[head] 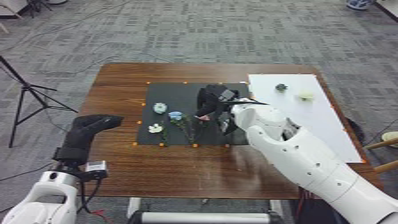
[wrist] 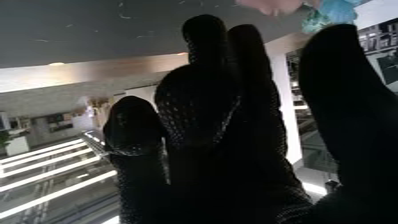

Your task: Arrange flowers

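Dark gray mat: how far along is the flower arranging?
Perhaps partway. Apparently left: a dark green bloom and a cream flower lie on the white rectangular board. In progress: the black-gloved right hand is over the dark gray mat, holding a pink flower. Probably done: the blue, pale blue-white and white flowers on the mat.

Grey patterned carpet (head: 204, 35) covers the floor around the brown wooden counter (head: 178, 172). A black tripod (head: 27, 87) stands to the left of the counter, and a light wooden seat (head: 389, 142) shows at the right edge. A blue-and-white pot (head: 358, 4) sits on the carpet beyond. In the right wrist view, long bright strip lights (wrist: 55, 181) run side by side.
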